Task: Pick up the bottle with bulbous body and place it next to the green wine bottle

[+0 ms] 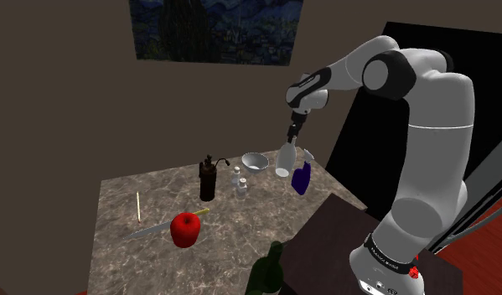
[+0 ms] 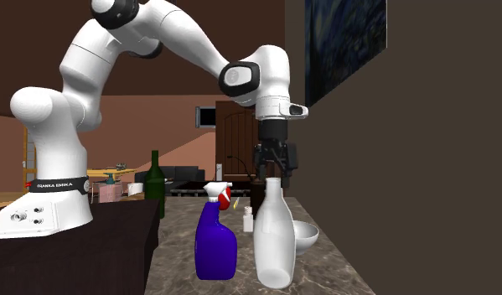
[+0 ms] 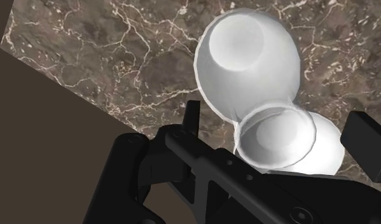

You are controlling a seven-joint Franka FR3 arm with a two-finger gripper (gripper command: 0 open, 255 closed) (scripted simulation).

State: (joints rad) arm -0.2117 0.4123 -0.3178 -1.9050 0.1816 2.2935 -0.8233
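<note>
The white bottle with a bulbous body [image 1: 283, 159] stands upright at the far end of the marble table [image 1: 157, 197], next to a blue spray bottle [image 1: 301, 178]. My black gripper [image 1: 294, 132] hangs straight above its neck, open. In the second exterior view the gripper [image 2: 274, 166] has its fingertips level with the top of the bottle [image 2: 274, 239]. Seen from the wrist, the bottle's mouth [image 3: 275, 143] lies between the spread fingers [image 3: 192, 118], which do not touch it. The green wine bottle [image 1: 266, 270] stands at the table's near edge by the stand, also upright [image 2: 155, 184].
A white bowl [image 1: 255, 161] sits close beside the white bottle [image 3: 246, 60]. A dark bottle [image 1: 208, 178] and a small clear bottle [image 1: 240, 180] stand mid-table. A red apple [image 1: 186, 229], a knife [image 1: 152, 229] and a thin stick [image 1: 138, 205] lie nearer. A wall runs behind.
</note>
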